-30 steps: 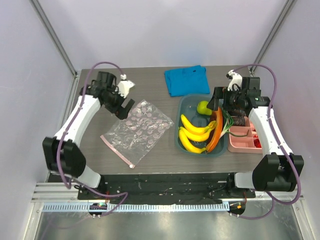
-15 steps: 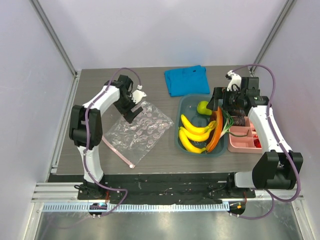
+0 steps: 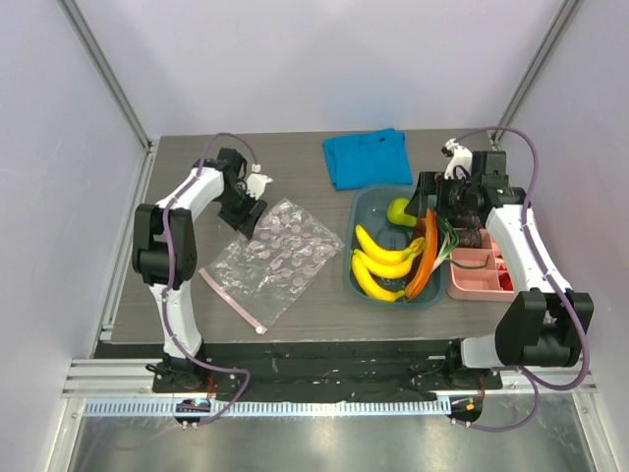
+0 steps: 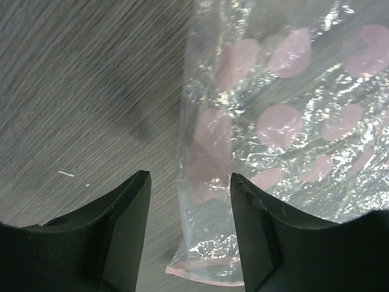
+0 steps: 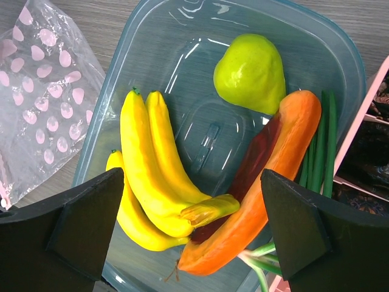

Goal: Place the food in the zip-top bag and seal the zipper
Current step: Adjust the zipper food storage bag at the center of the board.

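Observation:
The zip-top bag (image 3: 278,254) lies flat on the table, left of centre, with its pink zipper (image 3: 228,298) along the near-left edge and the white slider (image 3: 259,329) at the near end. My left gripper (image 3: 249,214) is low over the bag's far-left edge (image 4: 203,258). Its jaws stand partly apart astride that edge, with gaps on both sides. The food lies in a teal tub (image 3: 356,267): banana bunch (image 5: 152,176), orange-red pepper (image 5: 267,194), green pear (image 5: 252,73) and green onion (image 5: 322,152). My right gripper (image 5: 193,176) hangs open above them.
A blue folded cloth (image 3: 369,157) lies at the back behind the tub. A pink divided tray (image 3: 472,280) with small dark and red pieces stands right of the tub, under the right arm. Frame posts rise at both far corners.
The left gripper has shifted onto the bag's far-left edge and its jaws have narrowed. The right arm, the bag and the food have stayed in place.

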